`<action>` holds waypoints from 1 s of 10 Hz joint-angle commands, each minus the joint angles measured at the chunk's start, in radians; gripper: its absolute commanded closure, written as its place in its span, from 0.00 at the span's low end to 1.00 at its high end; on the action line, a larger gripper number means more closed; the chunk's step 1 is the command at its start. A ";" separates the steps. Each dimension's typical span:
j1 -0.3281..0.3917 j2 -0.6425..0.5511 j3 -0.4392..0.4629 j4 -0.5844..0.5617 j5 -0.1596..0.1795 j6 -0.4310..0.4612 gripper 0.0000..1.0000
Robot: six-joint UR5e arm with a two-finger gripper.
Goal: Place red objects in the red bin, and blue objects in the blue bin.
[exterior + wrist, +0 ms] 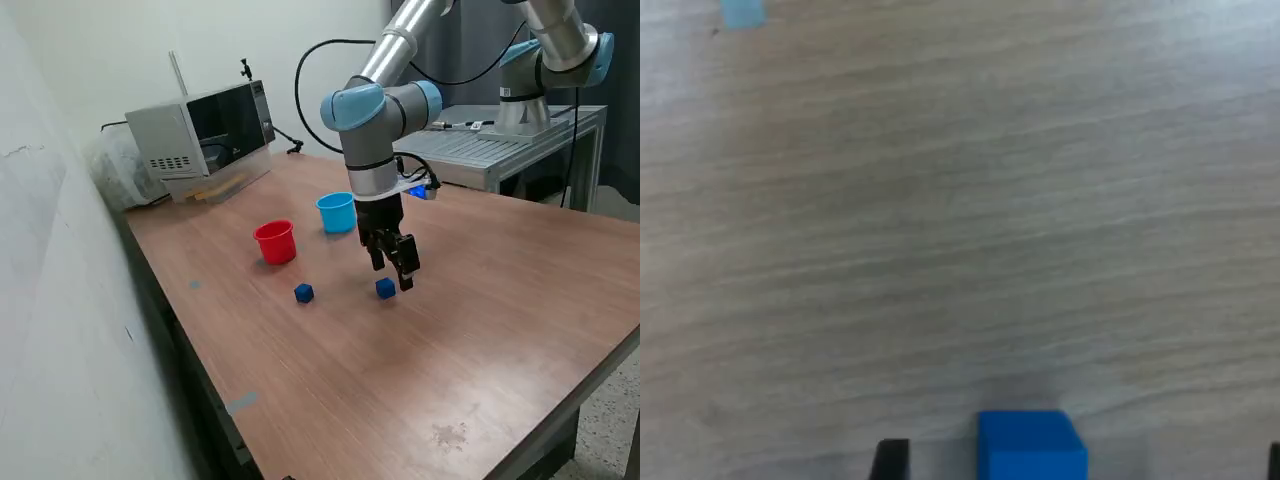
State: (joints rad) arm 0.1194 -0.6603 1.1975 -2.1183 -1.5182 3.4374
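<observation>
A small red cup (275,241) and a light blue cup (337,212) stand upright side by side on the wooden table (480,330). Two dark blue cubes lie in front of them: one (304,292) toward the exterior view's left, one (386,288) right under my gripper (391,275). The gripper is open and empty, hovering just above this cube. In the wrist view the cube (1032,447) lies between the fingertips (890,460), closer to one than the other. No red cubes are in view.
A grey microwave-like box (205,130) stands at the table's far corner by the wall. A second arm stands on a metal bench (520,140) behind. Bits of tape (240,403) mark the tabletop, one showing in the wrist view (740,12).
</observation>
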 commanded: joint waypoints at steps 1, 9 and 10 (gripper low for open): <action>-0.004 0.004 -0.003 -0.003 -0.003 -0.003 0.00; -0.012 -0.016 -0.013 -0.014 -0.069 -0.073 1.00; -0.015 -0.043 -0.007 -0.012 -0.082 -0.095 1.00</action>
State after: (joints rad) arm 0.1103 -0.6722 1.1898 -2.1303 -1.5824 3.3677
